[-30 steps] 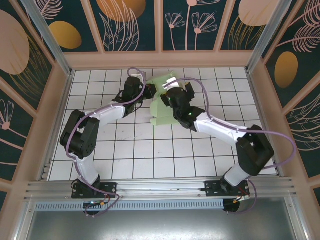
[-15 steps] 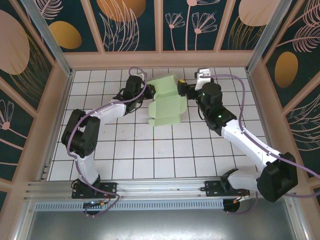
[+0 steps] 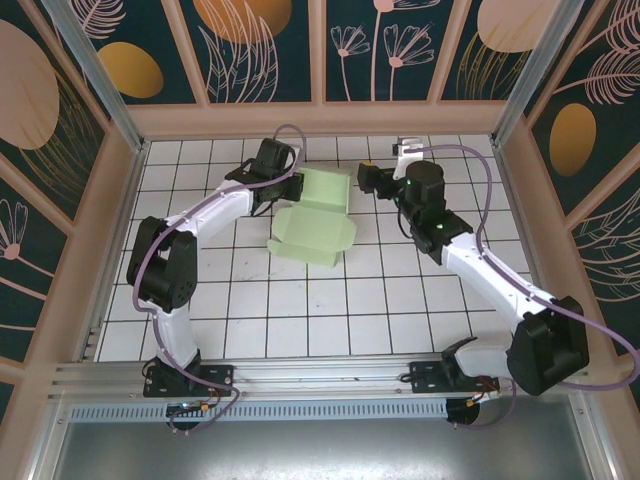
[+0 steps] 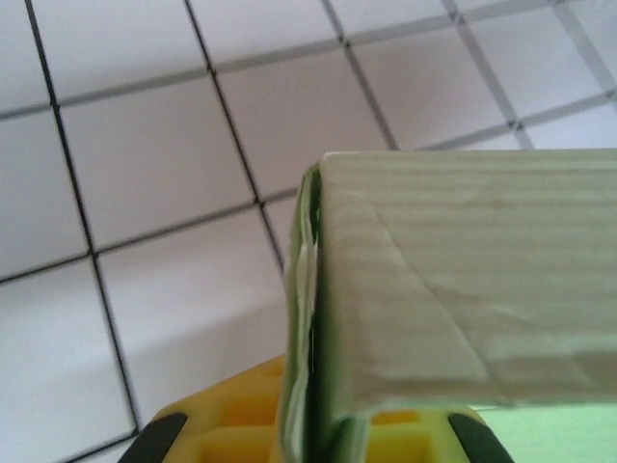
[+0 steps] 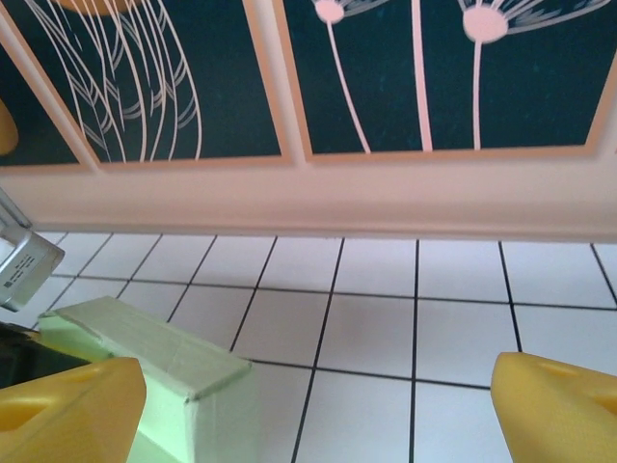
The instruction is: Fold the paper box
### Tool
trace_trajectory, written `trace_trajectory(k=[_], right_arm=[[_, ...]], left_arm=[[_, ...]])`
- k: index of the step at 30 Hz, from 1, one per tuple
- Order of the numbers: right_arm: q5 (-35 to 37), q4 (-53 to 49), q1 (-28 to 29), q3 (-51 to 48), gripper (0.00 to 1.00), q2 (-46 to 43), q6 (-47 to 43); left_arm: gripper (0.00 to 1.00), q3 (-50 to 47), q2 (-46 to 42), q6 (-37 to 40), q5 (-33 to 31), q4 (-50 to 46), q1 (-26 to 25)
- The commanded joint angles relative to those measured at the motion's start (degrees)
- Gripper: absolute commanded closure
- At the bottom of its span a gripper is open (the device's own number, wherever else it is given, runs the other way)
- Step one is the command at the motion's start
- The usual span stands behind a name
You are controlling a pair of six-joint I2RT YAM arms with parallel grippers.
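The paper box (image 3: 313, 228) is pale mint-green card, partly folded, lying on the white tiled floor toward the back middle. My left gripper (image 3: 297, 186) is at the box's back left edge, shut on one upright wall. In the left wrist view that wall (image 4: 453, 280) stands pinched between the yellow fingers of the left gripper (image 4: 313, 439). My right gripper (image 3: 366, 181) hovers just right of the box, open and apart from it. In the right wrist view the right gripper (image 5: 318, 415) holds nothing between its yellow fingertips, and a corner of the box (image 5: 145, 352) shows at the lower left.
The tiled floor (image 3: 300, 310) is fenced by a pink wooden frame with dark floral panels (image 3: 320, 60). The back wall's rail (image 5: 318, 198) stands close ahead of the right gripper. An aluminium rail (image 3: 320, 375) carries both arm bases at the near edge.
My right arm has lifted off the box and drawn back to the right. The box has swung round and shifted left and nearer, still held by the left gripper.
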Motion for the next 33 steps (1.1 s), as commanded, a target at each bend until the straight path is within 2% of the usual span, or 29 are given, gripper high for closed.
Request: trace_trajectory(k=[1, 4, 8, 16, 18, 21, 24, 33], right_arm=[[-2.74, 0.52, -1.05, 1.55, 0.07, 1.29, 0.41], [-3.82, 1.06, -1.47, 1.54, 0.08, 2.56, 0.33], [-4.36, 1.07, -1.87, 1.26, 0.07, 3.77, -0.15], [-6.96, 2.30, -4.34, -0.81, 0.07, 4.40, -0.46], [-7.26, 2.39, -5.01, -1.09, 0.07, 4.60, -0.55], [-7.26, 2.57, -5.81, -1.41, 0.07, 4.52, -0.71], [-7.31, 2.91, -6.45, -1.86, 0.07, 4.51, -0.64], [-9.82, 3.15, -6.89, -1.53, 0.07, 5.40, -1.05]], left_arm=[[1.00, 2.38, 1.68, 7.64, -3.16, -16.72, 0.26], [1.00, 3.96, 3.17, 9.33, -5.41, -23.73, 0.26], [1.00, 5.95, 6.65, 13.67, -4.36, -32.90, 0.26], [1.00, 12.46, 15.09, 18.49, -4.84, -45.46, 0.31], [0.97, 14.59, 17.81, 18.72, -5.38, -47.79, 0.28], [0.96, 16.98, 19.77, 18.94, -5.44, -49.08, 0.26], [0.85, 19.13, 20.08, 19.01, -4.92, -49.14, 0.26], [0.73, 20.75, 19.53, 19.61, -2.75, -48.30, 0.26]])
